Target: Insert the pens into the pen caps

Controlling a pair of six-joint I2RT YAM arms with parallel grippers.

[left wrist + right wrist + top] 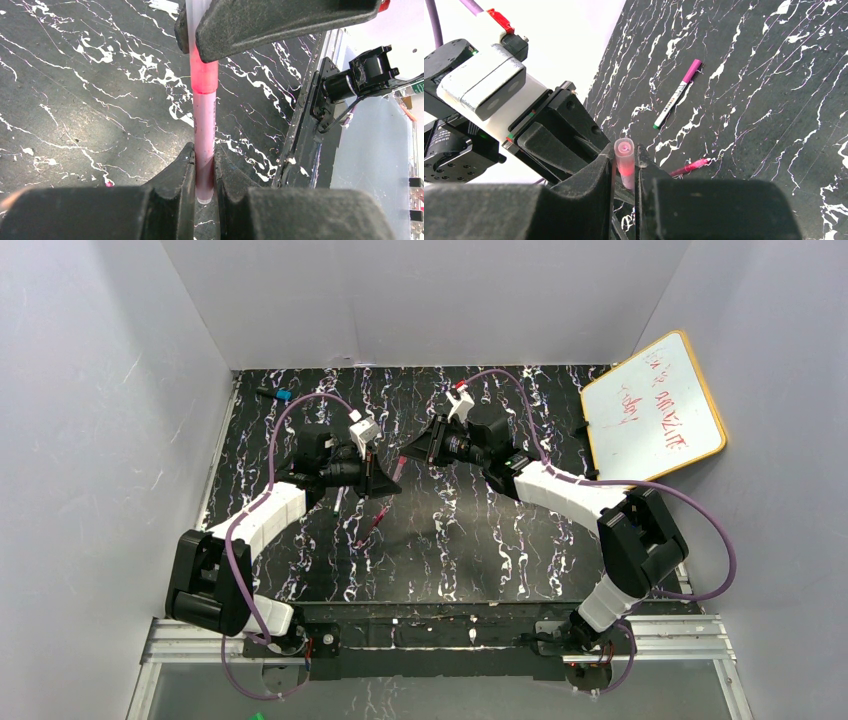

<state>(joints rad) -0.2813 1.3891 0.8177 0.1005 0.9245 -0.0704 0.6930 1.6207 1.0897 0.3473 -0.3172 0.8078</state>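
Note:
My left gripper [203, 150] is shut on the barrel of a pink pen [203, 120], held above the table. My right gripper [625, 152] is shut on a translucent pen cap [624, 156] with red showing inside. In the left wrist view the pen's far end, glowing red, runs up between the right gripper's fingers [280, 22]. In the top view the two grippers meet tip to tip, left [385, 483] and right [410, 450], with the pen [398, 468] between them. A whitish pen with a green tip and magenta cap [676, 95] and a magenta pen [691, 166] lie on the table.
A small blue-and-black item [275, 395] lies at the back left corner of the black marbled mat [480, 560]. A whiteboard with red writing [652, 408] leans at the back right. Grey walls stand on three sides.

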